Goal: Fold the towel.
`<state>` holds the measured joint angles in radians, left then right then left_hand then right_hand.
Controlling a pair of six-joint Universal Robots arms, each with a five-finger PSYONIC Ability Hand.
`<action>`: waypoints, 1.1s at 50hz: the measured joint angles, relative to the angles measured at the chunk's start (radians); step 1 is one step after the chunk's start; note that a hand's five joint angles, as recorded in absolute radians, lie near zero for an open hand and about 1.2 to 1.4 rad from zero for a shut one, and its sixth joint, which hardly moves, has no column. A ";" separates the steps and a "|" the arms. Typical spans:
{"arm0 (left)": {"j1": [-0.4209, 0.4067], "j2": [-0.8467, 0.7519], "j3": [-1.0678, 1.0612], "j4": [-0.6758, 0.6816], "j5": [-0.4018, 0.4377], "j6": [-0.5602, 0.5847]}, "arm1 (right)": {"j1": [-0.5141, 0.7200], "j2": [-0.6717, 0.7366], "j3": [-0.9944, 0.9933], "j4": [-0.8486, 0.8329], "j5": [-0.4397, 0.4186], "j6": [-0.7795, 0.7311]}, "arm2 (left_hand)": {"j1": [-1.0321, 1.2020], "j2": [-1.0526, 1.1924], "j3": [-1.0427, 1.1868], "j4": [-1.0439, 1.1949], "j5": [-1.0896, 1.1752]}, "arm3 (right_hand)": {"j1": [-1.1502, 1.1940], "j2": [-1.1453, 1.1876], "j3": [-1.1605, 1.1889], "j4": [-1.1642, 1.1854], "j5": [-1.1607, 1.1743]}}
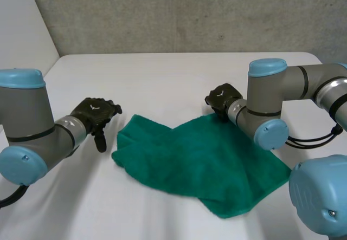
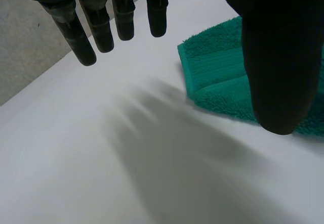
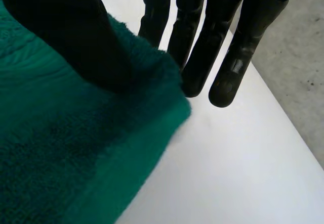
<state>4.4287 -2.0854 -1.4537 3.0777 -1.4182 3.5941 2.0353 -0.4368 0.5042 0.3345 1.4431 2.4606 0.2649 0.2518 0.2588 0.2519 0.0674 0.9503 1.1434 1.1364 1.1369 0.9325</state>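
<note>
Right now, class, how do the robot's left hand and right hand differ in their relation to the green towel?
The left hand is off the green towel, over bare table beside its left end; the right hand is at its far corner. The left hand holds nothing; the right hand's thumb lies on that corner, apparently pinching it against the fingers. Both are black with straight fingers.

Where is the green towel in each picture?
Head view: the towel lies in the middle of the white table.
Left wrist view: the towel lies beside the thumb of the left hand.
Right wrist view: the towel's corner is pinched in the right hand.
Shared landmark: the white table.
</note>
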 measured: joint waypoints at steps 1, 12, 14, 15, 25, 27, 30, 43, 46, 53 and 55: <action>0.000 0.006 -0.005 0.000 0.000 0.000 | -0.001 0.000 -0.008 0.000 -0.001 0.002 | 0.000 0.000 0.000 0.000 0.000 | 0.015 0.024 0.029 0.037 0.030; -0.001 0.025 -0.002 0.022 -0.001 -0.004 | -0.004 -0.151 -0.012 0.006 -0.007 0.066 | -0.029 -0.027 -0.023 -0.026 -0.014 | 0.015 0.026 0.039 0.051 0.037; -0.002 0.021 0.004 0.036 -0.001 -0.005 | -0.004 -0.232 0.011 0.007 -0.013 0.095 | -0.030 -0.033 -0.027 -0.030 -0.014 | 0.015 0.026 0.039 0.051 0.039; -0.002 0.019 0.006 0.043 -0.001 -0.006 | -0.004 -0.276 0.029 0.006 -0.019 0.107 | -0.035 -0.039 -0.036 -0.038 -0.014 | 0.015 0.026 0.039 0.051 0.040; -0.016 -0.067 0.061 0.149 0.003 -0.012 | 0.003 -0.718 0.300 -0.035 -0.158 0.150 | -0.050 -0.045 -0.043 -0.044 -0.014 | 0.015 0.026 0.045 0.052 0.043; -0.021 -0.089 0.077 0.161 0.016 -0.020 | 0.003 -0.789 0.347 -0.053 -0.178 0.152 | -0.050 -0.045 -0.043 -0.044 -0.014 | 0.015 0.026 0.045 0.052 0.043; -0.030 -0.121 0.100 0.170 0.055 -0.040 | 0.003 -0.894 0.408 -0.087 -0.199 0.157 | -0.050 -0.045 -0.043 -0.044 -0.014 | 0.015 0.026 0.045 0.052 0.043; -0.042 -0.158 0.116 0.097 0.219 -0.084 | -0.030 -1.044 0.445 -0.144 -0.180 0.177 | 0.015 0.022 0.012 0.023 0.037 | 0.015 0.026 0.045 0.052 0.043; -0.041 -0.158 0.116 0.051 0.225 -0.085 | -0.059 -1.043 0.450 -0.140 -0.173 0.177 | 0.437 0.414 0.405 0.401 0.408 | 0.015 0.026 0.045 0.052 0.043; -0.039 -0.155 0.121 0.021 0.224 -0.087 | -0.098 -1.042 0.470 -0.134 -0.163 0.177 | 0.873 0.935 0.919 0.935 0.898 | 0.015 0.026 0.045 0.056 0.043; -0.038 -0.148 0.129 0.028 0.207 -0.086 | -0.105 -1.041 0.481 -0.126 -0.157 0.173 | 0.873 0.937 0.922 0.938 0.898 | 0.015 0.026 0.045 0.056 0.043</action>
<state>4.3910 -2.2337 -1.3249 3.1061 -1.2110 3.5077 1.9301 -1.4775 0.9857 0.2086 1.2856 2.6340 1.1381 1.1892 1.1813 1.1901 0.9653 0.9656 1.1691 1.1810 1.1930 0.9759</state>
